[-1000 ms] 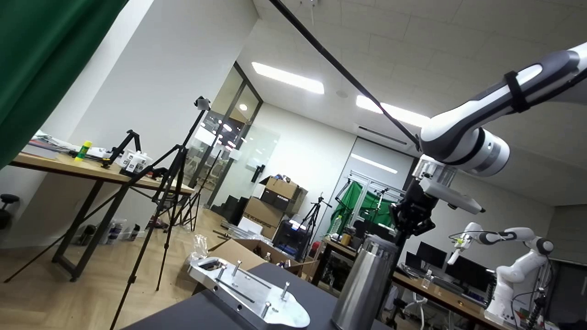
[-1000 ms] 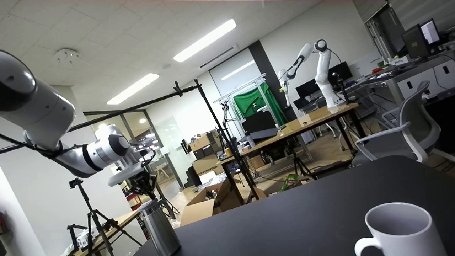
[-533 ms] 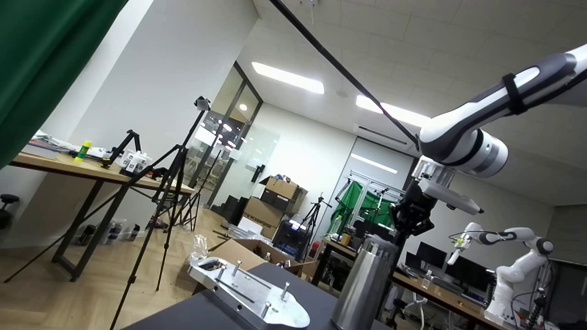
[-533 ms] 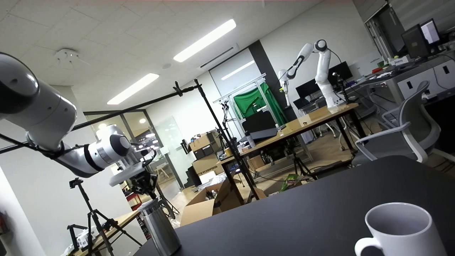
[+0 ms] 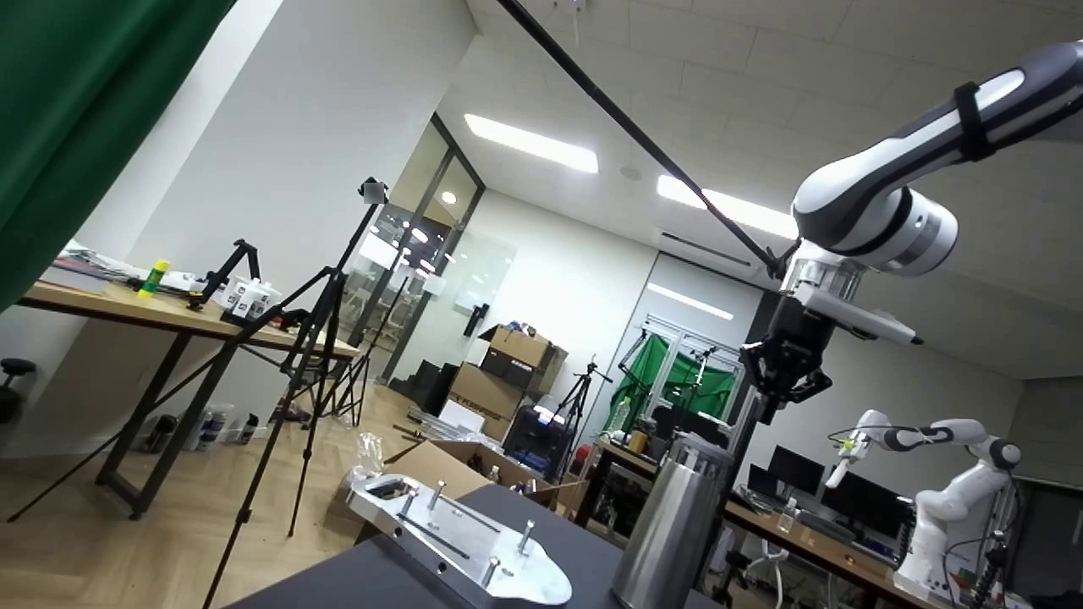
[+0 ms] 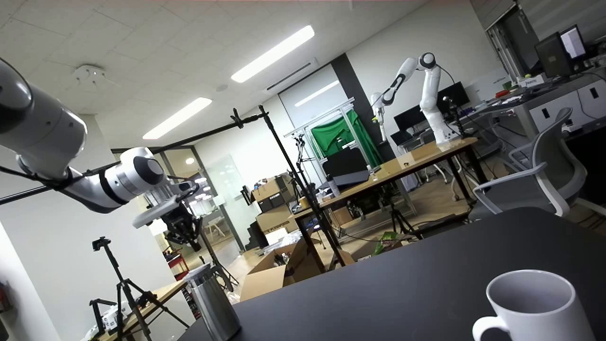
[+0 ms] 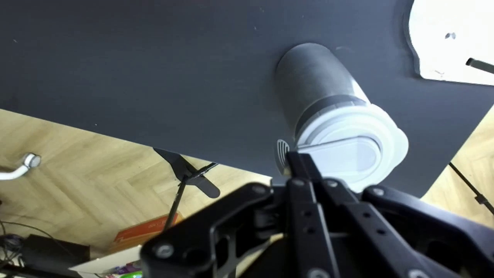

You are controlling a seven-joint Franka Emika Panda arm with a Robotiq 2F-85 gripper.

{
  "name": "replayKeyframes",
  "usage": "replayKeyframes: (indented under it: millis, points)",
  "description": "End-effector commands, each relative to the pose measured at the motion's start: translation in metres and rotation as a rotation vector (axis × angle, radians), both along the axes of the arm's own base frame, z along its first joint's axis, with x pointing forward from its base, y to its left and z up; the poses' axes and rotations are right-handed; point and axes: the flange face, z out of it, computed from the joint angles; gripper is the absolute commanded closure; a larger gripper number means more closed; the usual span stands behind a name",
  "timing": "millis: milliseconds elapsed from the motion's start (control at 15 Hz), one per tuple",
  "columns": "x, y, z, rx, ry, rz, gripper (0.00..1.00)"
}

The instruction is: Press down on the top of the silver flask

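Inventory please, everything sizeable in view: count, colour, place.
Table: 1, dark grey, foreground
Silver flask: 1, silver, on table
Metal plate: 1, silver, beside flask
Mug: 1, white, lower-right foreground
Wooden tables: 2+, tan, behind
Second robot arm: 1, white, on wooden table
Monitors: several, black, behind
Office chair: 1+, grey, behind
Cardboard boxes: several, brown, on floor
Tripods: several, black, on floor
Cloths: 2+, green, left and behind
Ceiling lights: 2, white, overhead
Robot arm: 1, white-grey, over table
Fingers: 2, black, closed, above flask

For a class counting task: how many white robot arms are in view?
2. The near arm holds its pincer higher than the silver flask; the far arm stands on the wooden table in the background. Both exterior views show the pair.
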Motion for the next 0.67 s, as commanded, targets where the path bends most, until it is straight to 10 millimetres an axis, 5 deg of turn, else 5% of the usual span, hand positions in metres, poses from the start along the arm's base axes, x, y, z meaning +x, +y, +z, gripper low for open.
replayKeyframes:
  millis: [0,600]
  points:
    - [-0.016,-0.013,0.022,-0.063,0.107,-0.064,0.73]
    - [-0.033,-0.037,0.037,-0.075,0.274,-0.104,0.13]
